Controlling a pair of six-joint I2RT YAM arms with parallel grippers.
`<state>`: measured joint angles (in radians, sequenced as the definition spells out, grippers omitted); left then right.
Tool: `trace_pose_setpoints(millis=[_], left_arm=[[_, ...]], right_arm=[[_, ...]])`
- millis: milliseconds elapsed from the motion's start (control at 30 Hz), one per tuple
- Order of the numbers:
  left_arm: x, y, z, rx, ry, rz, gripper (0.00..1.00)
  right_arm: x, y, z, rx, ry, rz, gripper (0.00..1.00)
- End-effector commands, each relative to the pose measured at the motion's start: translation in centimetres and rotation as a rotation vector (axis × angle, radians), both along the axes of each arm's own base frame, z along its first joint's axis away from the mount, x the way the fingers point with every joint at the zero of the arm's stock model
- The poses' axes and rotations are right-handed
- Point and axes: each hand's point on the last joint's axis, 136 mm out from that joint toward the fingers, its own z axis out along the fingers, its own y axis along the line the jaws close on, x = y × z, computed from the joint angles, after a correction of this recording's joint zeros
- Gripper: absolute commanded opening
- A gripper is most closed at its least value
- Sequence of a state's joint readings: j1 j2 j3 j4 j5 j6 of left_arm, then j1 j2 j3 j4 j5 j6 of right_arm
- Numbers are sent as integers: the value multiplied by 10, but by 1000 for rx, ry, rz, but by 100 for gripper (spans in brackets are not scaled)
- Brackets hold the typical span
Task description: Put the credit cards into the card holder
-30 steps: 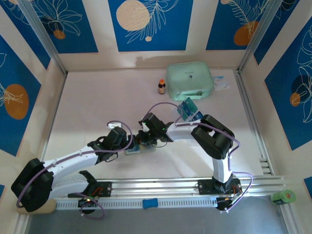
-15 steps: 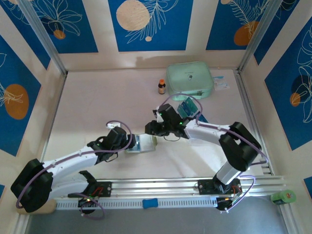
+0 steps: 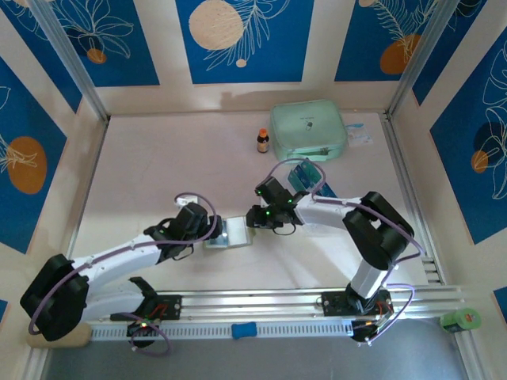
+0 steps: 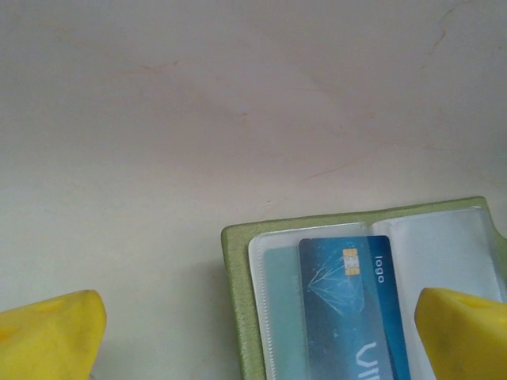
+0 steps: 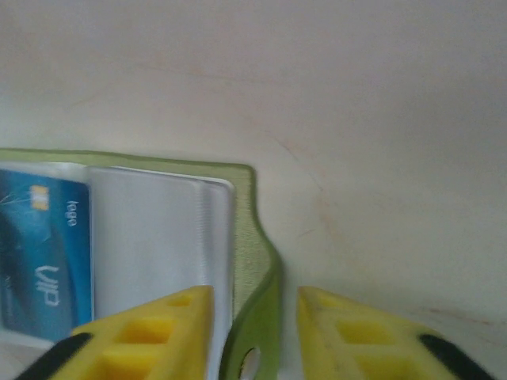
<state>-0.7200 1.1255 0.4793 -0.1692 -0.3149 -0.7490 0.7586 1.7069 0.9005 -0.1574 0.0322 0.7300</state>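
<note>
The card holder (image 3: 234, 232) lies open on the table between my two grippers, olive-green with clear pockets (image 4: 238, 301). One teal-blue credit card (image 4: 352, 301) sits in its left pocket, seen too in the right wrist view (image 5: 43, 253). More credit cards (image 3: 305, 176) stand in a clear tray behind the right arm. My left gripper (image 4: 261, 332) is wide open, its fingers straddling the holder's left half (image 3: 215, 232). My right gripper (image 5: 253, 321) is at the holder's right edge (image 3: 252, 218), jaws narrowly apart around the upturned green flap (image 5: 261, 269), with a small gap showing beside it.
A large mint-green zip case (image 3: 308, 131) and a small brown bottle (image 3: 262, 141) stand at the back. Metal rails run along the near edge and right side. A green roll (image 3: 460, 320) lies outside the frame at bottom right.
My right gripper drew back to the right from over the holder, opened, and now stands at the holder's right flap, jaws narrowing. The left arm has barely moved.
</note>
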Motion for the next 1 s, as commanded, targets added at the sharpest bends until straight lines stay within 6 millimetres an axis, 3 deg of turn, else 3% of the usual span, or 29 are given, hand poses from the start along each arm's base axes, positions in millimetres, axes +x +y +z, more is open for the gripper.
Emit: trace_pose_setpoints(millis=[0, 67, 100, 467, 633, 767, 967], left_arm=[[6, -3, 11, 19, -8, -22, 100], [8, -4, 17, 26, -15, -31, 100], [9, -5, 19, 26, -18, -34, 100], [13, -13, 26, 11, -13, -47, 100], [14, -16, 20, 12, -4, -53, 100], [17, -20, 17, 17, 3, -67, 100], [18, -25, 15, 10, 7, -83, 100]], right_arm=[[2, -5, -4, -19, -17, 9, 15], [2, -8, -4, -22, -19, 7, 1], [1, -11, -4, -23, -18, 5, 0], [-1, -52, -1, -30, -24, -81, 0], [-2, -63, 2, -33, -19, -101, 0], [-3, -67, 15, -35, -20, -87, 28], [-6, -56, 48, 36, -37, -68, 24]])
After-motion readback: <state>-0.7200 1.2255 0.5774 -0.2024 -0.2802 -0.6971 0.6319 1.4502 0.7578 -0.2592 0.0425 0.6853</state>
